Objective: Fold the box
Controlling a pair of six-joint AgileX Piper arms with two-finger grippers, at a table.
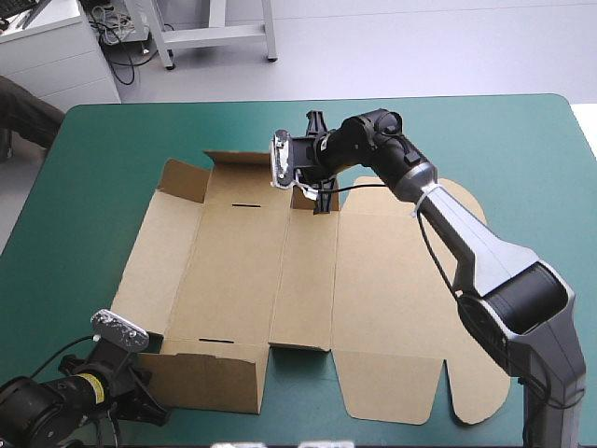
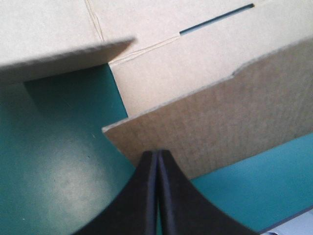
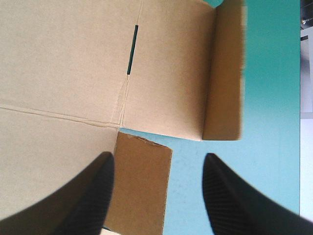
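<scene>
The teal-green counter (image 1: 522, 140) carries the box (image 1: 242, 271) at its middle, a brown sheet lying mostly flat with the lid panel to the right. Its far wall (image 1: 238, 163) and near wall (image 1: 205, 383) stand partly raised. My right hand (image 3: 157, 156) hangs over the far edge, fingers wide, straddling the small tab (image 3: 142, 188). I judge it is placed to pinch that tab upright. My left hand (image 2: 157, 154) sits near-left, fingers pressed together with no board visibly between them. Its tip is against the near wall's outer corner, probably propping it. The tuck slots (image 1: 247, 203) are empty.
</scene>
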